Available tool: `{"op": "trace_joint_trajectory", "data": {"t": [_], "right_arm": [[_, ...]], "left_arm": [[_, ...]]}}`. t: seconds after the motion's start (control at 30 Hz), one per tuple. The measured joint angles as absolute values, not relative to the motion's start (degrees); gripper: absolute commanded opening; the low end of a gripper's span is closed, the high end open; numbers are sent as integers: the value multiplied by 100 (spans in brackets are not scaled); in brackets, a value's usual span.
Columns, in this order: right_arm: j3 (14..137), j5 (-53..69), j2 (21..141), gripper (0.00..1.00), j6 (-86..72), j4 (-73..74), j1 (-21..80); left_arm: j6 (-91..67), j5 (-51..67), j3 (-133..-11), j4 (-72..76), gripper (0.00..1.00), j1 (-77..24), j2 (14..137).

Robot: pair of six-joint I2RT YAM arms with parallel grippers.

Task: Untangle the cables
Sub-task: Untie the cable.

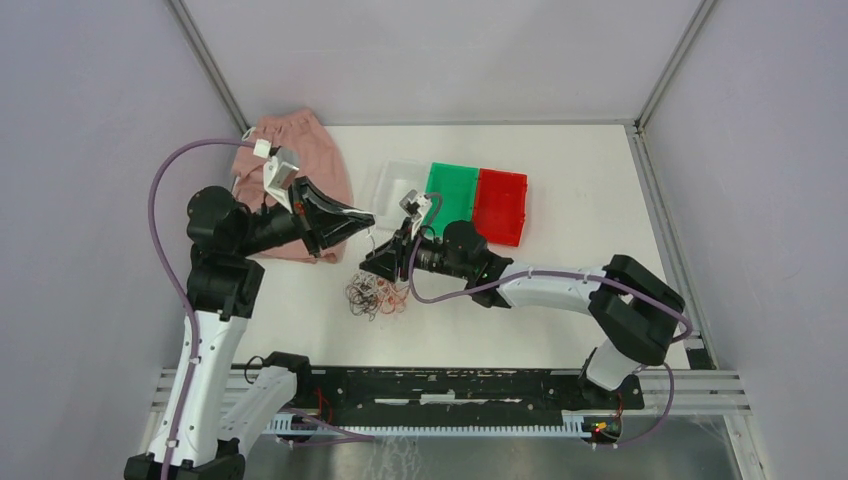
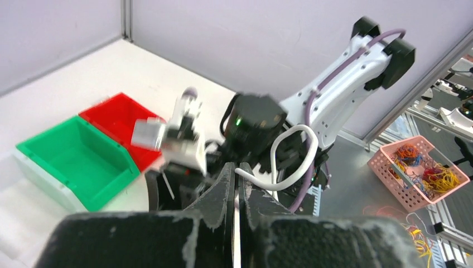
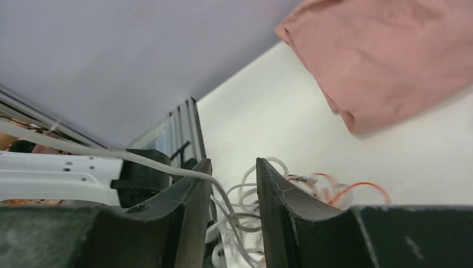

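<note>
Cables lie in one clump on the table, left of its middle, toward the near edge. Left gripper is clamped on a white cable. Right gripper has its jaws apart, well above the clump.

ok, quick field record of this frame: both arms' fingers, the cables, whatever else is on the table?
left fingers: shut on a white cable
right fingers: open, white strands in the gap
cable pile: on the table, well below the right fingers
pink cloth: far left
bins: clear bin, green bin, red bin, side by side
</note>
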State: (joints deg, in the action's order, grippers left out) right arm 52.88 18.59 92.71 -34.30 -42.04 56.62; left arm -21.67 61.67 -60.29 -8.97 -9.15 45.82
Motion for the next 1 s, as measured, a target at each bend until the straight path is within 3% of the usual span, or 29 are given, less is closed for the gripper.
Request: {"op": "trace_joint_trajectory", "data": {"t": [0.33, 0.67, 1.0], "right_arm": [[4659, 1192, 9504, 50, -3463, -4276, 5660], [4370, 563, 9832, 59, -3426, -4237, 5658], [4250, 353, 9203, 81, -3170, -3752, 5658]], "left_arm": [[-2351, 6136, -6746, -561, 3, -915, 4766], [-2565, 5695, -8353, 224, 3, -915, 5465], [-2482, 5238, -9432, 626, 3, -915, 5894]]}}
